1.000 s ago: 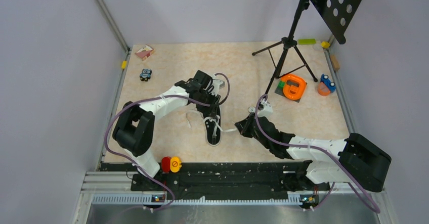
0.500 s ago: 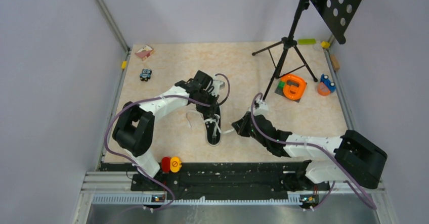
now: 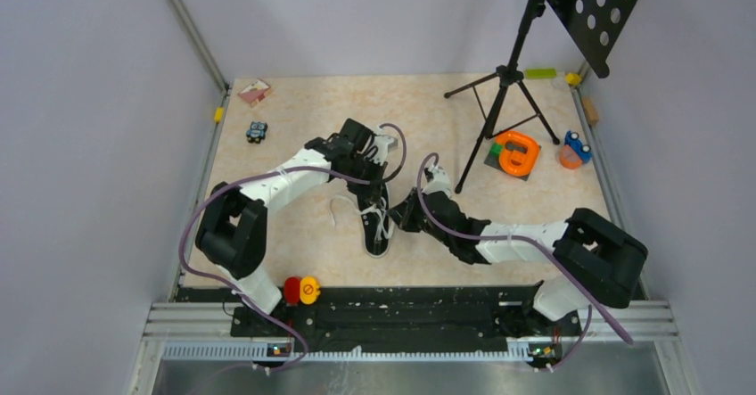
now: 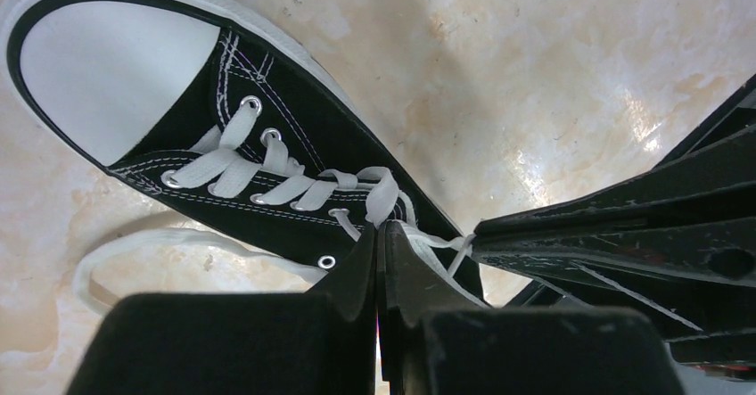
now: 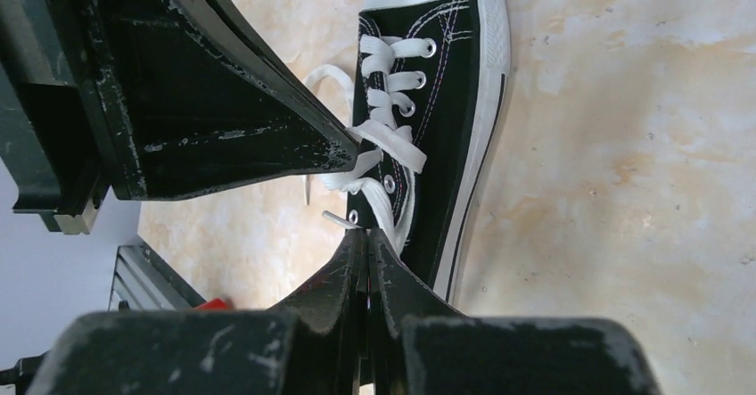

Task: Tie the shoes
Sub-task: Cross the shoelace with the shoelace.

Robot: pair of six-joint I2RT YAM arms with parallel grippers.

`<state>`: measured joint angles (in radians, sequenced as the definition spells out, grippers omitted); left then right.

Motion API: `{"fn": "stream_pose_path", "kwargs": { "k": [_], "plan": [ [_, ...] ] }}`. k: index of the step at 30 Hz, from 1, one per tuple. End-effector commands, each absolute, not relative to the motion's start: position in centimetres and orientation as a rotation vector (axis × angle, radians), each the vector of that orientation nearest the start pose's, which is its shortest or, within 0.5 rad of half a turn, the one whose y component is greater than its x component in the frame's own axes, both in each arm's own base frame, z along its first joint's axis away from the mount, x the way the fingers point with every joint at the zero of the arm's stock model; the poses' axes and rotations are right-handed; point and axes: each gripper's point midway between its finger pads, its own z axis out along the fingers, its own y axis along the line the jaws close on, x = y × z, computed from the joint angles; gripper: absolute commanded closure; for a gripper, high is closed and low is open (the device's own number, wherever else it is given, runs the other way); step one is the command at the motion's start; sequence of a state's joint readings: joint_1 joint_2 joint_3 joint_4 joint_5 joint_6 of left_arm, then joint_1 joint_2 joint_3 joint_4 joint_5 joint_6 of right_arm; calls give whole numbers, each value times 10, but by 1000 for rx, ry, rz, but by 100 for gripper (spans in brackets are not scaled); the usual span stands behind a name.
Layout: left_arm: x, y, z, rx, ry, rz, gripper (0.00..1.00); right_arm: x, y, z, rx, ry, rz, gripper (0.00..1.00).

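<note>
Near the front middle of the desk [image 3: 294, 119] lies the black sneaker [image 3: 376, 234], sole down, white toe cap away from the arm bases; its white laces [image 4: 267, 165] are threaded through the eyelets but not yet knotted, and one loose loop [image 4: 125, 243] trails on the desk beside it; the left claw [image 4: 382, 231] stands over the top eyelets, fingers pressed together and pinching a lace strand there; the right claw [image 5: 366, 236] comes in from the right, likewise pressed together, and a strand appears to run slack into its tip; holding one strand each, tips almost touching, looks meant to let them cross the ends over the tongue; that closeness is the main hindrance, since either claw could knock the other; a tripod [image 3: 499, 101] leg reaches near the right arm's wrist; an orange toy [image 3: 517, 154], a small blue car [image 3: 258, 131] and a pink box [image 3: 254, 92] sit well apart.
</note>
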<state>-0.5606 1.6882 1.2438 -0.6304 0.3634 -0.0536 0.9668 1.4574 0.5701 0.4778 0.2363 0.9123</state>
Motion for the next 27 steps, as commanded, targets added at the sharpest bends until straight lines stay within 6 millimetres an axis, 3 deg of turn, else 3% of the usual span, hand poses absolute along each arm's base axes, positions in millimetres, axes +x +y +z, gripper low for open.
{"fn": "stream_pose_path", "kwargs": {
  "k": [1,20,27],
  "plan": [
    [286,-261,124,803,2509,-746,100,249,353,123,107,2033,1042,100],
    [283,-259,140,797,2457,-801,100,282,368,113,201,2073,961,100],
    [281,-259,135,791,2473,-827,100,282,373,103,266,2125,972,100]
  ]
}}
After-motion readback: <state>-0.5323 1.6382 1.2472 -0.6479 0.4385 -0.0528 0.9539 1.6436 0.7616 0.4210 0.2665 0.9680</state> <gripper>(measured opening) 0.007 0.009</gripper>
